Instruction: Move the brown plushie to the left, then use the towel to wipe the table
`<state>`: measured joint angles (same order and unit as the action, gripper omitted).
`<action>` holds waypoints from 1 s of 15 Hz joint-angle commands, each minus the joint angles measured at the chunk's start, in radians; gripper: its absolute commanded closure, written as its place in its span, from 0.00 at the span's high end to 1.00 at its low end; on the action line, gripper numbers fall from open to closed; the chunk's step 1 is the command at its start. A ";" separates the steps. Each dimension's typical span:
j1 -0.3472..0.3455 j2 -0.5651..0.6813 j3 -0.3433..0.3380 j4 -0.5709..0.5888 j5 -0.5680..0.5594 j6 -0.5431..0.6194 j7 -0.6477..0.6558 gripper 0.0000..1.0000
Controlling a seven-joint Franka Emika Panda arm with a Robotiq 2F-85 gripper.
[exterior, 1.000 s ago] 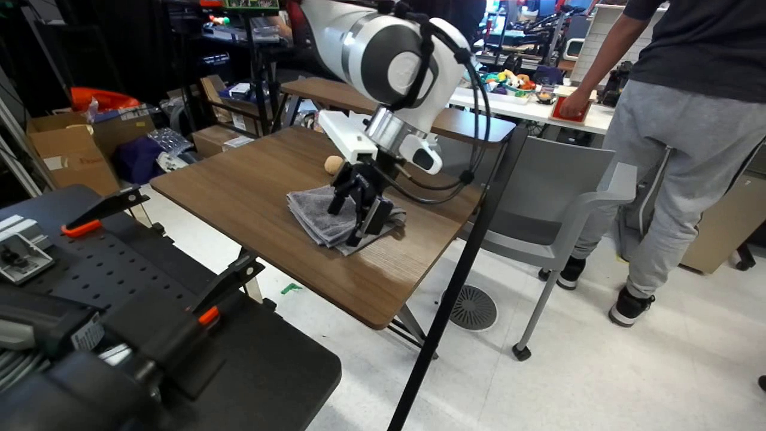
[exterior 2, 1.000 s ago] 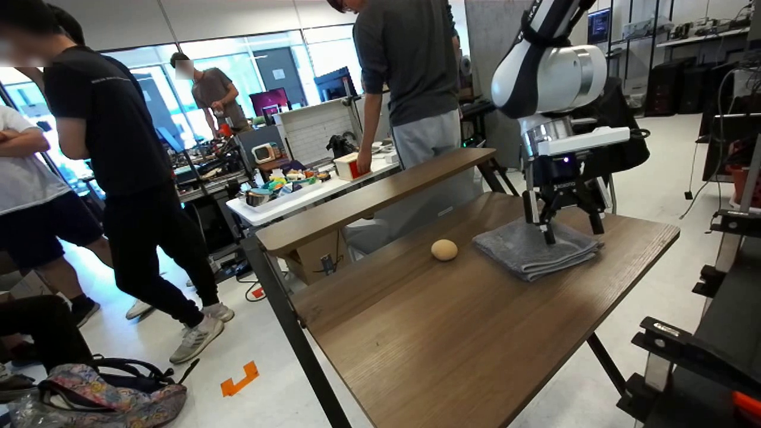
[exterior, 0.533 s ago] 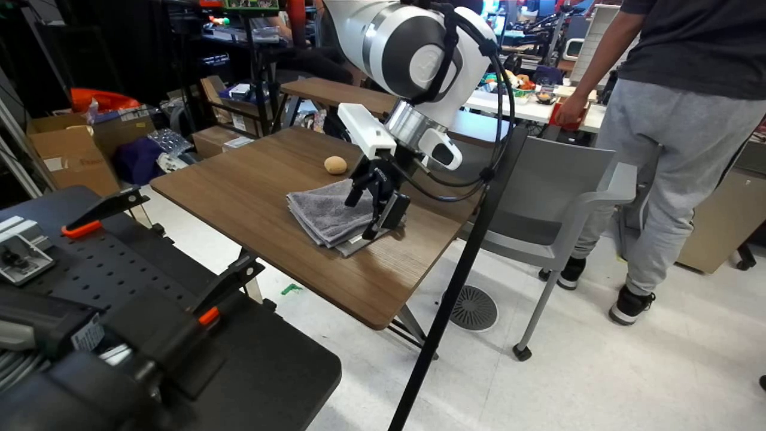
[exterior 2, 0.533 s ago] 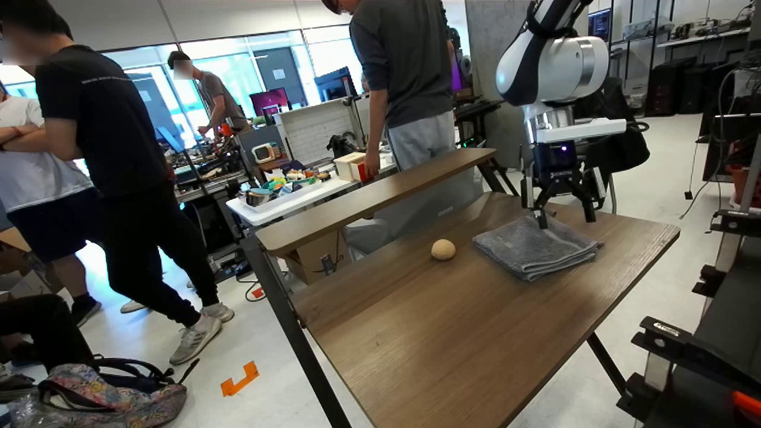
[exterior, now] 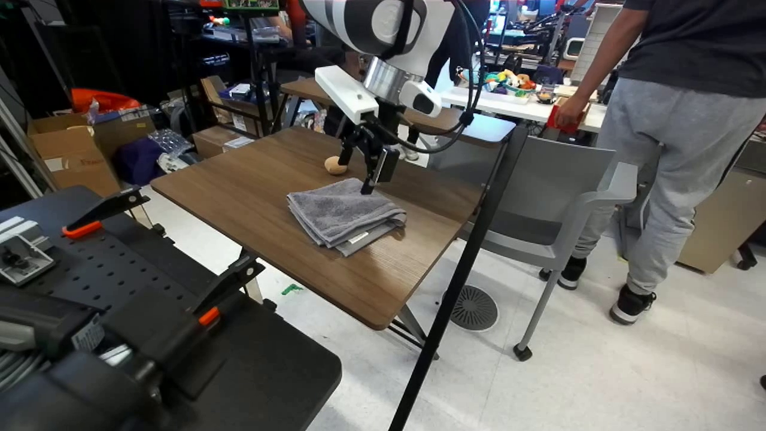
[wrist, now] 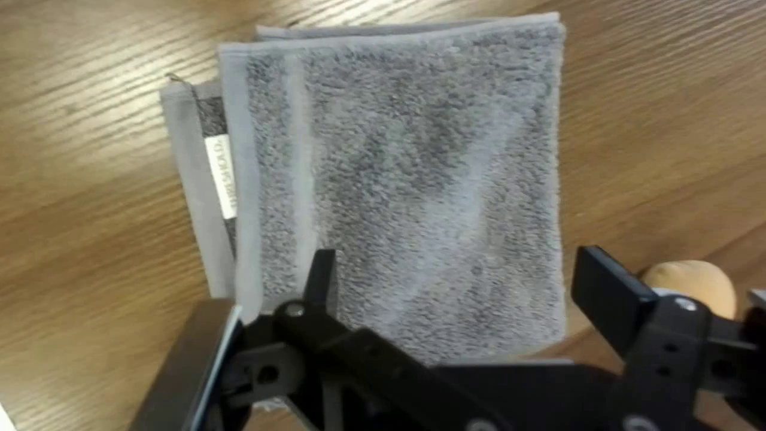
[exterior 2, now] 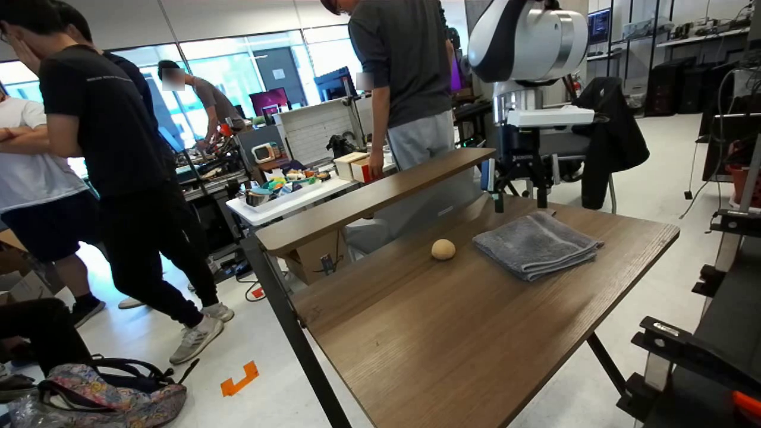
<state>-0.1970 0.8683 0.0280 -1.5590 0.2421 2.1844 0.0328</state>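
Observation:
The brown plushie (exterior: 335, 166), a small tan ball, rests on the wood-grain table (exterior: 239, 185) beside the towel. The grey towel (exterior 2: 535, 244) lies folded in a rough square, its label edge showing in the wrist view. Above the towel's back edge hangs my gripper (exterior 2: 520, 205), jaws wide apart and nothing between them. In the wrist view the towel (wrist: 413, 149) stretches beneath and ahead of the gripper (wrist: 458, 254). There the plushie (wrist: 697, 284) shows just outside the right-hand finger, which covers part of it.
A raised wooden shelf (exterior 2: 380, 199) runs along the table's back. A grey chair (exterior: 538, 197) stands by one end, near a slanting black bar (exterior: 461, 275). A black bench (exterior: 269, 359) with clamps is close to the front edge. A person (exterior 2: 410, 77) stands behind the shelf.
My gripper has risen from low over the towel and moved back toward the shelf, staying open. The plushie and towel lie where they were.

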 commanded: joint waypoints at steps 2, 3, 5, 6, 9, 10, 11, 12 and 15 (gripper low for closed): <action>0.025 -0.007 0.007 -0.063 0.012 0.106 -0.029 1.00; 0.029 0.011 0.001 -0.061 0.008 0.126 -0.027 1.00; 0.027 0.055 -0.004 -0.050 0.003 0.175 -0.030 1.00; 0.031 0.078 -0.010 -0.045 -0.003 0.209 -0.023 1.00; 0.035 0.132 -0.011 -0.051 -0.014 0.304 -0.030 1.00; 0.036 0.139 -0.013 -0.050 -0.021 0.267 -0.020 1.00; 0.026 0.116 -0.005 -0.053 -0.005 0.257 -0.010 1.00; 0.027 0.122 -0.005 -0.053 -0.006 0.257 -0.010 1.00; 0.028 0.123 -0.005 -0.052 -0.007 0.257 -0.010 1.00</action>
<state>-0.1690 0.9873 0.0236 -1.6174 0.2351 2.4445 0.0231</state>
